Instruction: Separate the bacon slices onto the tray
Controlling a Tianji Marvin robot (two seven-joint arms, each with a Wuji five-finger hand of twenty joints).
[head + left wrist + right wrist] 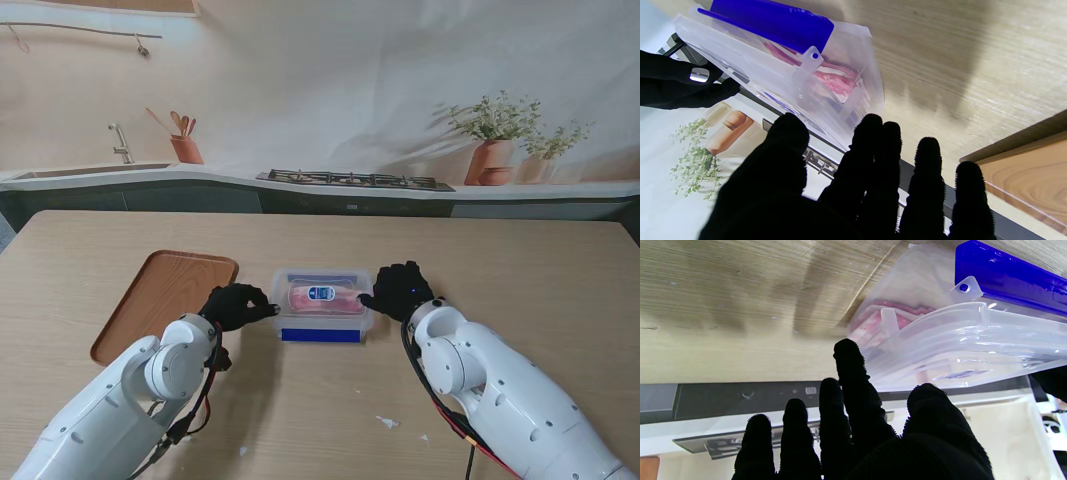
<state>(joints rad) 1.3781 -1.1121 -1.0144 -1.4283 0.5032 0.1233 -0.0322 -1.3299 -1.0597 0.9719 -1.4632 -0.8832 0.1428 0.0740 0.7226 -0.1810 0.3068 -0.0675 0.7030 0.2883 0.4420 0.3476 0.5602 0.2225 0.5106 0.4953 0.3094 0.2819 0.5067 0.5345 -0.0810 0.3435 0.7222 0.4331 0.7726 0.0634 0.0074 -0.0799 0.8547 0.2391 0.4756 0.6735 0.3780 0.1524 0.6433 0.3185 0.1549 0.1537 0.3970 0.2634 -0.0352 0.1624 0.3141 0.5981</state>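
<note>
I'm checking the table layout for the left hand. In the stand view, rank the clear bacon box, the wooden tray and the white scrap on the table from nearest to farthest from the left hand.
1. Clear bacon box: right beside the left hand, fingertips at its left end.
2. Wooden tray: just left of the hand.
3. White scrap: to the right, nearer to me.

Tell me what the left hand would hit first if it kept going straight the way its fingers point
Most likely the clear plastic container holding the bacon. The left hand points at its left side with fingertips right at the wall; whether they already touch is unclear.
</note>
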